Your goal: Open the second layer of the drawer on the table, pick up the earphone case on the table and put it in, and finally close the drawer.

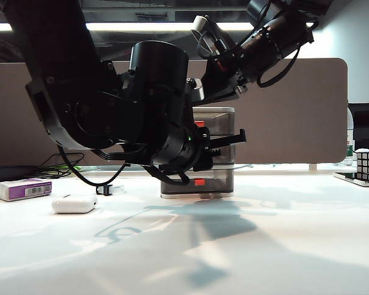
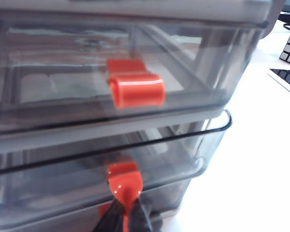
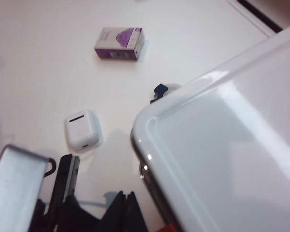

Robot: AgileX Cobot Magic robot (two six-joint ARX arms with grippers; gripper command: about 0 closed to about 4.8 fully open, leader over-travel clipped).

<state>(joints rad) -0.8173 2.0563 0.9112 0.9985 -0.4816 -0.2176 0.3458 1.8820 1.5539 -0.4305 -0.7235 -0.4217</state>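
The small desktop drawer (image 1: 218, 153), a white-framed cabinet with three smoky, dark translucent trays and red handles, stands near the middle of the large plain white tabletop (image 1: 283, 246). In the left wrist view its second layer (image 2: 135, 164) is pulled a little way out, its dark rounded rim standing forward of the tray above. That upper tray carries a blocky red handle (image 2: 137, 89) on its front.

The left gripper (image 2: 123, 210) is at the front of the cabinet, its jaws clamped together on the small red handle of the second layer (image 2: 125, 183), which is glossy and tongue-shaped.

The earphone case (image 1: 74, 203) is a small glossy white pebble with rounded corners. It lies flat on the tabletop, well to the left of the cabinet in the exterior view and apart from both grippers. From the right wrist view it (image 3: 83, 129) shows a thin dark seam slot on its top face and casts a soft shadow.

A white-and-purple rectangular box (image 1: 23, 188) lies beyond the case, and a small black clip (image 1: 104, 189) sits between the case and the cabinet.

The right gripper (image 3: 123, 208) hangs above the cabinet's smooth white top; its dark jaws appear pressed together, holding nothing.
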